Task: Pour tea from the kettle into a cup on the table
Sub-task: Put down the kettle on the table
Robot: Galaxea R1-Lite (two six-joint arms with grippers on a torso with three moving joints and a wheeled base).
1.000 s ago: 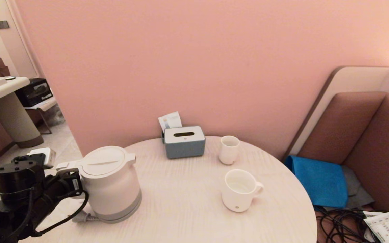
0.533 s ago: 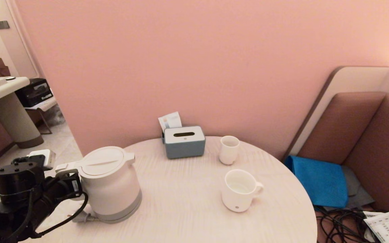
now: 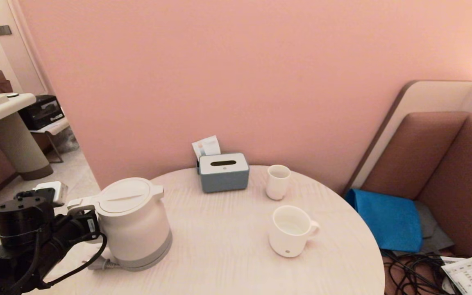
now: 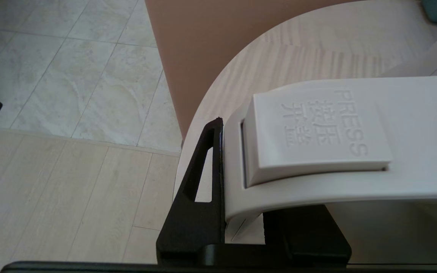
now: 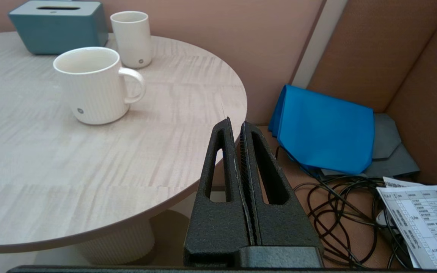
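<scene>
The white kettle (image 3: 133,223) stands upright on its grey base at the left edge of the round table (image 3: 219,250). My left gripper (image 3: 81,224) is shut on the kettle's loop handle (image 4: 317,132), just behind the PRESS button. One black finger (image 4: 203,178) lies flat against the handle's side, and the other is mostly hidden under the handle. The cup (image 3: 291,231), a wide white ribbed mug, stands to the right with its handle pointing right; its inside looks white and bare (image 5: 89,85). My right gripper (image 5: 235,123) is shut on nothing, held well above table height near the table's right edge.
A blue-grey tissue box (image 3: 223,172) and a smaller handleless white cup (image 3: 278,181) stand at the back of the table. The kettle's plug and cord (image 3: 96,264) lie by its base. A blue cloth (image 3: 387,217), cables (image 3: 412,274) and papers lie on the bench at right.
My left gripper has edged very slightly at the kettle's handle. The kettle and the cup stay where they were.
</scene>
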